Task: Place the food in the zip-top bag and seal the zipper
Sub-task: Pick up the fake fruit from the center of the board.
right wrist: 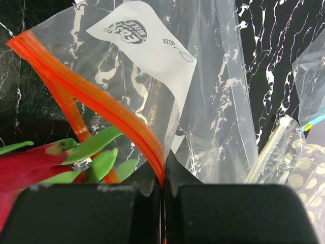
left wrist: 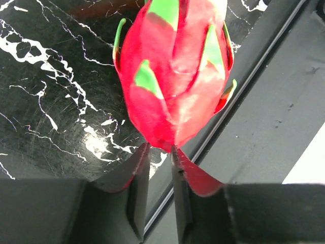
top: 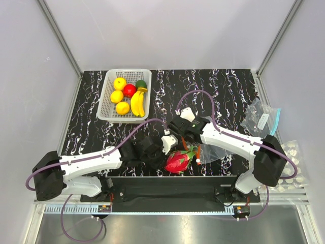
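My L gripper (left wrist: 160, 152) pinches the dragon fruit (left wrist: 172, 76) by its tip, prob. light and slick; my R gripper (right wrist: 163, 175) clamps the floppy zip-top bag (right wrist: 213, 101) at its stiffer zipper (right wrist: 101, 104), best hold.

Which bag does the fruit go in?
Find the near edge of the black marble table, beside the pink dragon fruit. The right gripper pinches the bag: clear with an orange zipper, unlike the teal-edged bag farther right.

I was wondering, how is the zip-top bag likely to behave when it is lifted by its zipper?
Probably floppy: the zip-top bag wrinkles and folds beyond the right gripper. Its zipper bows, so the mouth may collapse against the dragon fruit.
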`<control>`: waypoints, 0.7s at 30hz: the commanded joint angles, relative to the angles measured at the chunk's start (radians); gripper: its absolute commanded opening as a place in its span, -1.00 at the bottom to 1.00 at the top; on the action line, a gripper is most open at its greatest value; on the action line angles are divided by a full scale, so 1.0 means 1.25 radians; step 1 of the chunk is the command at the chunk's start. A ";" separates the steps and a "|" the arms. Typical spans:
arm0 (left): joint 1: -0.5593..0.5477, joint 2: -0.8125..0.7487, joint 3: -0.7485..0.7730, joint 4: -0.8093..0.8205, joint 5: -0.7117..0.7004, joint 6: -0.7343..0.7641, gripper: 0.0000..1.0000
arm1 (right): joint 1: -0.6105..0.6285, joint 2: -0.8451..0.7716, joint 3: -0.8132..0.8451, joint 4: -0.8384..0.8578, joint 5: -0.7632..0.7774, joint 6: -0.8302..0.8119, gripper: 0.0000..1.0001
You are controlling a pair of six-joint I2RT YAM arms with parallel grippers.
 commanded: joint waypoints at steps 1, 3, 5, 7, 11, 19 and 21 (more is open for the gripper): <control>0.002 -0.031 0.020 0.019 0.016 -0.004 -0.42 | 0.008 -0.031 0.001 0.017 -0.005 -0.006 -0.97; 0.002 -0.026 0.023 0.005 0.010 -0.008 0.45 | 0.008 -0.030 0.001 0.017 -0.004 -0.008 -0.96; 0.002 -0.025 0.024 -0.002 0.002 -0.008 0.78 | 0.008 -0.032 -0.002 0.018 -0.004 -0.006 -0.97; 0.002 -0.035 0.019 -0.001 -0.013 -0.015 0.98 | 0.010 -0.034 -0.003 0.017 -0.004 -0.006 -0.97; 0.002 -0.073 0.016 0.025 -0.023 -0.025 0.98 | 0.008 -0.038 -0.003 0.014 -0.002 -0.006 -0.97; 0.012 -0.070 0.024 0.061 -0.039 -0.055 0.98 | 0.008 -0.047 0.001 0.014 -0.005 -0.010 -0.97; 0.012 -0.037 0.035 0.068 -0.051 -0.047 0.98 | 0.008 -0.047 0.004 0.014 -0.007 -0.010 -0.97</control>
